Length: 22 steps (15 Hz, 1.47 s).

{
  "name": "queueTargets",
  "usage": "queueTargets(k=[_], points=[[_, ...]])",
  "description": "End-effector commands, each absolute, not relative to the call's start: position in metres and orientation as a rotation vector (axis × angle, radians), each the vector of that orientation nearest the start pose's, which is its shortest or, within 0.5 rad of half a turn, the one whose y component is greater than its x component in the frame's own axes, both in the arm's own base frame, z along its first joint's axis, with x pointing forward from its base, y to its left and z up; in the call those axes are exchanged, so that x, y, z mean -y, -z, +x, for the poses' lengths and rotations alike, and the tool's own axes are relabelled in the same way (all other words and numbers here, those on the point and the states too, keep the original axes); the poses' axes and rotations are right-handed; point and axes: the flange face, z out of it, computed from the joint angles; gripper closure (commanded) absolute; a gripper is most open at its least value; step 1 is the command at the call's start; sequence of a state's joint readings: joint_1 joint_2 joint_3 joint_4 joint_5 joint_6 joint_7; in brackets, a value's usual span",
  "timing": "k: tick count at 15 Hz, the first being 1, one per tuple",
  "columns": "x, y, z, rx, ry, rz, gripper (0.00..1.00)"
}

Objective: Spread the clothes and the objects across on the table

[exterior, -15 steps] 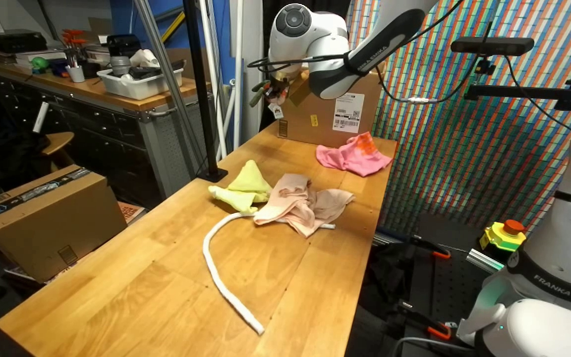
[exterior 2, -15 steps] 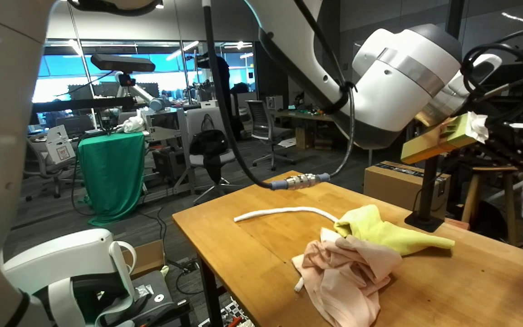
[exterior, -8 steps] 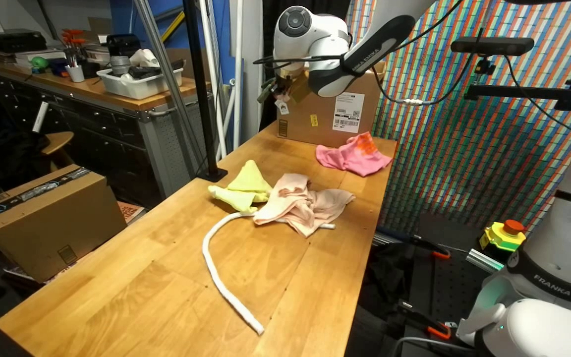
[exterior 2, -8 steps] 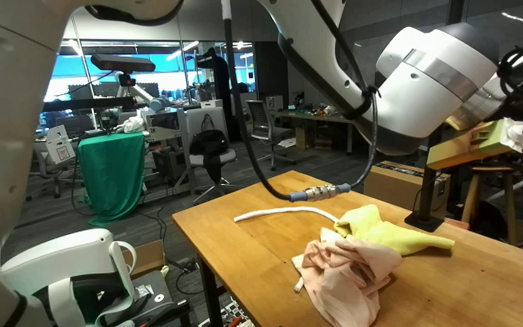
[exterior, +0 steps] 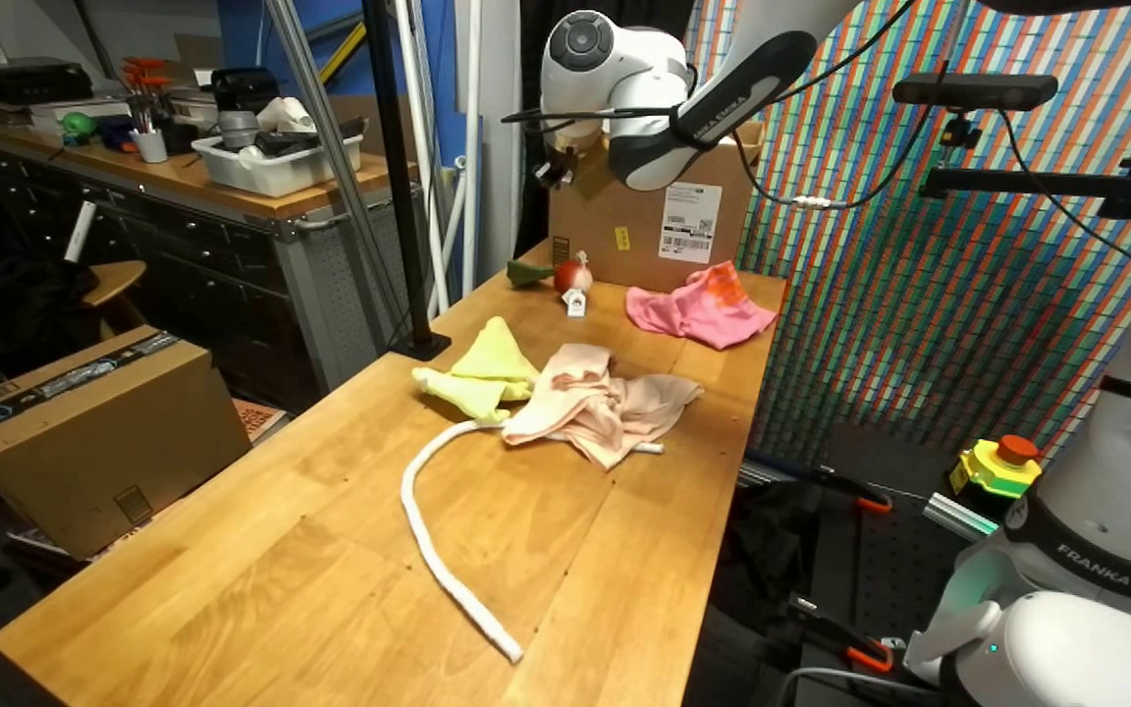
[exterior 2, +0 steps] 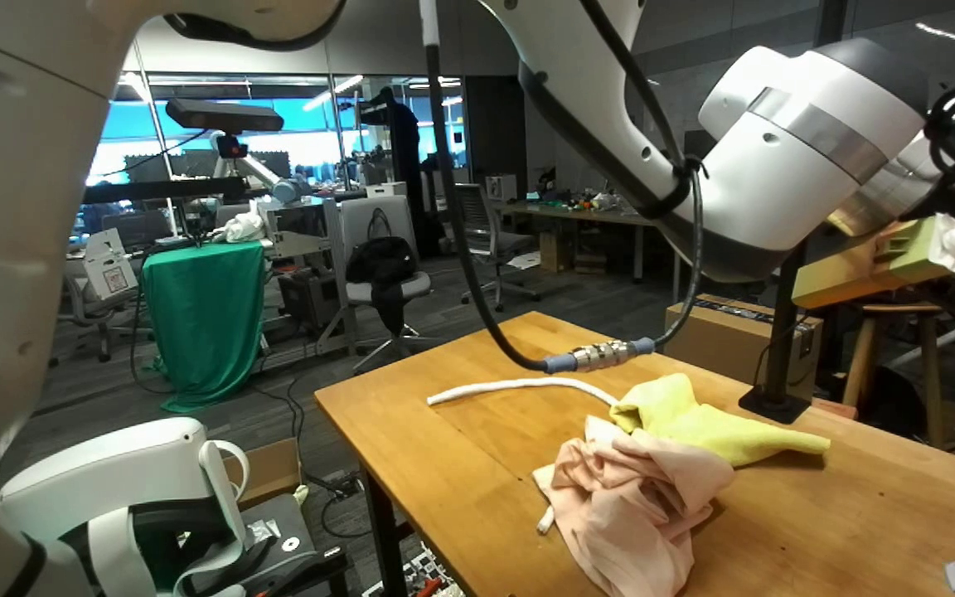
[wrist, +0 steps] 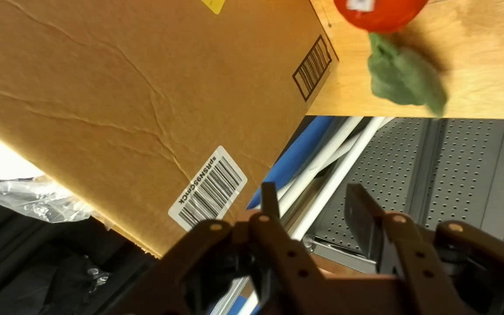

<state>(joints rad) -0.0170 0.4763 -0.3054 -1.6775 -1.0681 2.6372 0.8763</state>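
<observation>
Gripper (wrist: 313, 205) partly spread, empty; red ball (exterior: 568, 279) w/ green leaf (exterior: 529, 274) on surface (exterior: 369, 550) below it. Pink cloth (exterior: 698, 306) by box (wrist: 147, 87); yellow cloth (exterior: 487, 378), beige cloth (exterior: 580, 393) + cord (exterior: 428, 550) farther off. Txt: FRANKA EMIKA on arm base (exterior: 1105, 481), spRSN95CmCk on box lbl (wrist: 208, 188).

In an exterior view we look down along the table (exterior: 575, 530) to the box (exterior: 644, 218) at its far edge, in an exterior view past the near arm (exterior 2: 21, 215) to the opposite edge, both sharing the table's middle, while the wrist view faces this box closely.
</observation>
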Motion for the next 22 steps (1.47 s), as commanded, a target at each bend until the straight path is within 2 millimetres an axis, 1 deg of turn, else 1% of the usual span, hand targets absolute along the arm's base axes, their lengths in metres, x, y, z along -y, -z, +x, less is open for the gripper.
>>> queueTargets(k=[1,4,5,7,8,11,13,15,18,22], points=[[0.17,-0.387,0.69,0.336,-0.792,2.295,0.24],[0.162,-0.385,0.688,0.324,-0.779,2.303,0.01],[0.158,-0.383,0.687,0.316,-0.759,2.313,0.0],[0.141,-0.372,0.679,0.248,-0.661,2.38,0.0],[0.125,-0.363,0.671,0.185,-0.595,2.445,0.0],[0.092,-0.343,0.66,0.061,-0.444,2.547,0.0],[0.075,-0.331,0.651,-0.005,-0.322,2.595,0.01],[0.062,-0.321,0.644,-0.047,-0.22,2.617,0.0],[0.046,-0.313,0.637,-0.102,-0.121,2.629,0.0],[0.031,-0.312,0.627,-0.166,-0.057,2.7,0.0]])
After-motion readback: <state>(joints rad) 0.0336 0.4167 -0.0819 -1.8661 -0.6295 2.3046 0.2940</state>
